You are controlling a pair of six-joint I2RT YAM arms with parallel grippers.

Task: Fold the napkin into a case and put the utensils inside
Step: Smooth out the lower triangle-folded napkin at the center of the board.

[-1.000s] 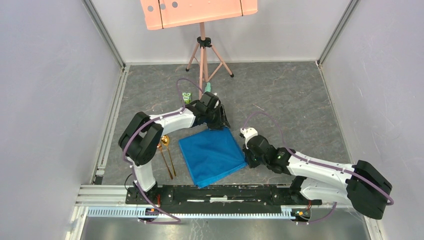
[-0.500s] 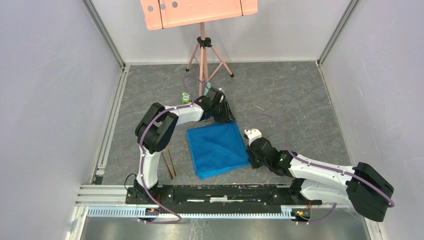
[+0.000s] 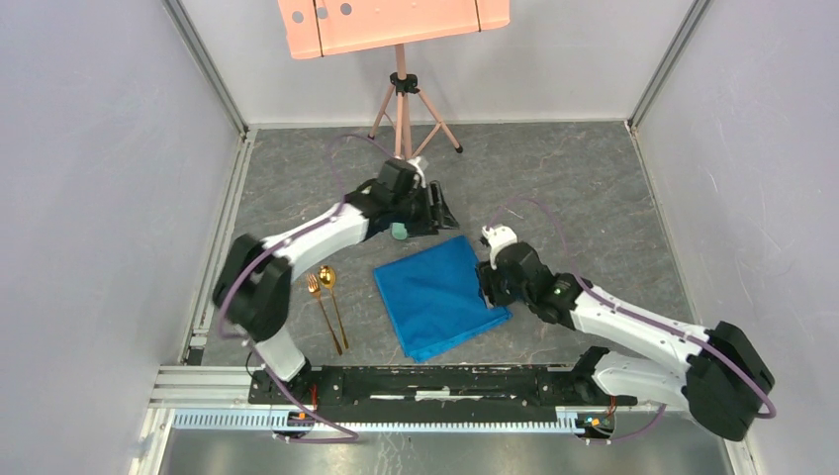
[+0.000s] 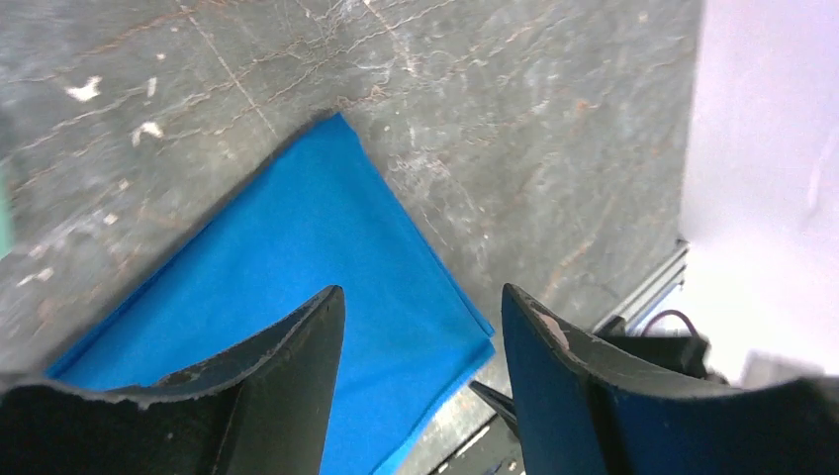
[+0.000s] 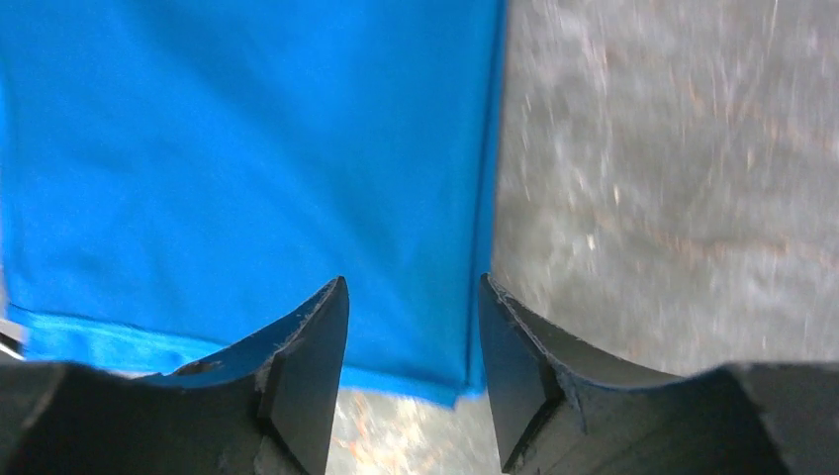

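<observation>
Right claw [image 5: 411, 285]: jaws part-open and holding nothing. It hangs low over the napkin's [image 3: 435, 297] right edge, and the hem runs between its fingers.
Napkin: spreads flat on the table [image 3: 594, 198] from under this claw away to its left. It is a blue shape, roughly square, and a second layer shows along one hem in the right wrist view, so I judge it already folded at least once. It is not yet a narrow case.
Utensils: the gold fork [image 3: 326, 319] and spoon [image 3: 337, 315] lie side by side on bare table, past the napkin's far side from the right claw and well apart from both claws. Neither is in the cloth.
Left claw [image 4: 423, 294]: jaws apart and empty, raised beyond the napkin's far corner and looking down on it.
Small green object [image 3: 398, 231]: just beside the left claw, clear of the cloth.
Tripod [image 3: 401, 99]: behind the left claw, by the back wall.
Step in hand: between folds, as I read it, with both claws off the cloth.
Next move: pinch one edge, catching every layer, and carry it across to narrow the square. The opposite side must stay pinned so the cloth does not slide or skew.
</observation>
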